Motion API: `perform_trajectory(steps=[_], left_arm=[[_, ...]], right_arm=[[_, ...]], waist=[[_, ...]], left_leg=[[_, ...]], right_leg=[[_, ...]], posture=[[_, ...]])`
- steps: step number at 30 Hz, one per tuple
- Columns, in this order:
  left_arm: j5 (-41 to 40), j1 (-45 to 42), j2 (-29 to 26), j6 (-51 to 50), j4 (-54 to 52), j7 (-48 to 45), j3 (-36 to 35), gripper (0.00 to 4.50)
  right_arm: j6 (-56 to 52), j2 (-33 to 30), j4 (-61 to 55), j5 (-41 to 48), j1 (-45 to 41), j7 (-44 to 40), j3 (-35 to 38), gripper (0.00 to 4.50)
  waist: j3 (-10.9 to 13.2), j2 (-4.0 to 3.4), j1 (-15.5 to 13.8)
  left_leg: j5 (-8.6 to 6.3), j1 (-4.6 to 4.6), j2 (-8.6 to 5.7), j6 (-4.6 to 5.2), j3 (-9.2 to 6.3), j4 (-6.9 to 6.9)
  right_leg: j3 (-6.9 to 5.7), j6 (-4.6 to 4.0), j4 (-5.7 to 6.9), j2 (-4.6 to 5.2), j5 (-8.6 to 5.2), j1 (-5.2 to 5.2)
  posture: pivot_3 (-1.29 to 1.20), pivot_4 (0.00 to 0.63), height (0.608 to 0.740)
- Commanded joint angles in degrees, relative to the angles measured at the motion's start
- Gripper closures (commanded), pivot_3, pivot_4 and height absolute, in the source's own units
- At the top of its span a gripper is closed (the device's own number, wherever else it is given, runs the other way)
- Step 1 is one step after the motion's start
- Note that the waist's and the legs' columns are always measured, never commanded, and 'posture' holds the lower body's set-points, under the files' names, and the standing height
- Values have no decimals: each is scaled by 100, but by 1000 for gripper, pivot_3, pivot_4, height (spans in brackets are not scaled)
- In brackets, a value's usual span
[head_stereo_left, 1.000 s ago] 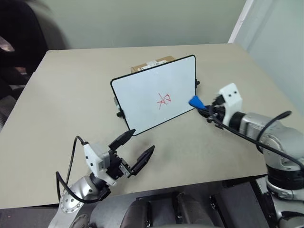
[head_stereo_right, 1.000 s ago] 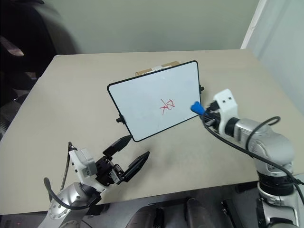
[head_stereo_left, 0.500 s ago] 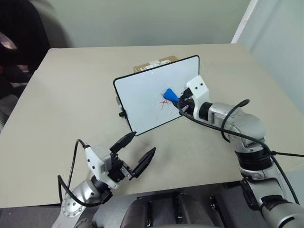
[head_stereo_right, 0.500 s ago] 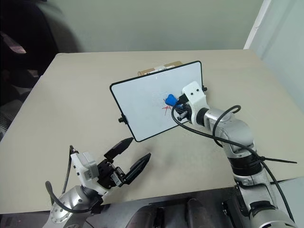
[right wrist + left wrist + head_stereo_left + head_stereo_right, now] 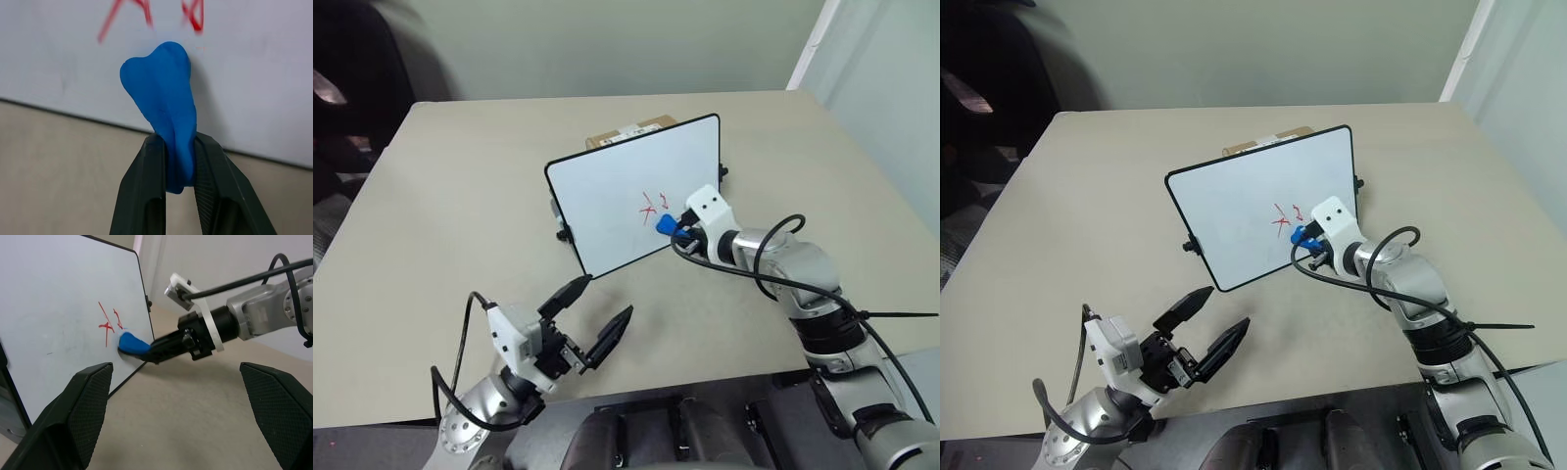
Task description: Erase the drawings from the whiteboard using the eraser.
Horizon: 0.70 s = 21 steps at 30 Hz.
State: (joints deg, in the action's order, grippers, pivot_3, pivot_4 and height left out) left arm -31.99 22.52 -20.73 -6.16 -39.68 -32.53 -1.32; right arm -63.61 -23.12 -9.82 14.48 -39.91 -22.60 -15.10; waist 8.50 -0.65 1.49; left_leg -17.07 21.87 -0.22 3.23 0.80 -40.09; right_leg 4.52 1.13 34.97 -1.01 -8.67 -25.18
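The whiteboard (image 5: pixel 617 196) stands tilted on the table, its face toward me. The drawings (image 5: pixel 653 204) are a few short red strokes right of the board's middle. My right gripper (image 5: pixel 176 142) is shut on the blue eraser (image 5: pixel 666 226), whose tip presses on the board just below the red strokes, near the bottom edge. The left wrist view shows the same contact between the eraser (image 5: pixel 133 343) and the board under the drawings (image 5: pixel 108 323). My left gripper (image 5: pixel 592 313) hovers open and empty over the table, nearer to me than the board.
A brown cardboard box (image 5: pixel 628 130) sits behind the board. A black cable (image 5: pixel 891 315) trails from my right arm past the table's right edge. Something dark (image 5: pixel 352 88) lies beyond the table's far left corner.
My right gripper swept the eraser from the board's right edge across the scribble, then down below it. The scribble's middle part is gone. The left gripper stayed put.
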Motion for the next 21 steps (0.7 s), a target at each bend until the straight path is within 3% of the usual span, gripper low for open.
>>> perform_trajectory(steps=[1,11,21], left_arm=[[11,-2,27,141,-290,1,30,0],[-44,-64,16,150,-208,-15,-53,0],[-99,51,-14,173,-308,-16,-142,0]], right_arm=[[144,48,-191,-67,-200,16,150,4046],[411,327,30,-98,-808,208,711,4046],[218,109,364,-467,-151,116,-66,4046]], waist=[[0,0,0],[1,-1,22],[-1,1,21]], left_leg=[[0,0,0,0,-1,0],[-1,3,1,2,-3,3],[4,2,1,-8,-2,0]], right_leg=[[0,0,1,-1,0,0],[-1,-7,-1,-3,6,-8],[-1,-1,-3,-1,1,-3]], posture=[[0,150,740],[0,150,740],[0,150,740]])
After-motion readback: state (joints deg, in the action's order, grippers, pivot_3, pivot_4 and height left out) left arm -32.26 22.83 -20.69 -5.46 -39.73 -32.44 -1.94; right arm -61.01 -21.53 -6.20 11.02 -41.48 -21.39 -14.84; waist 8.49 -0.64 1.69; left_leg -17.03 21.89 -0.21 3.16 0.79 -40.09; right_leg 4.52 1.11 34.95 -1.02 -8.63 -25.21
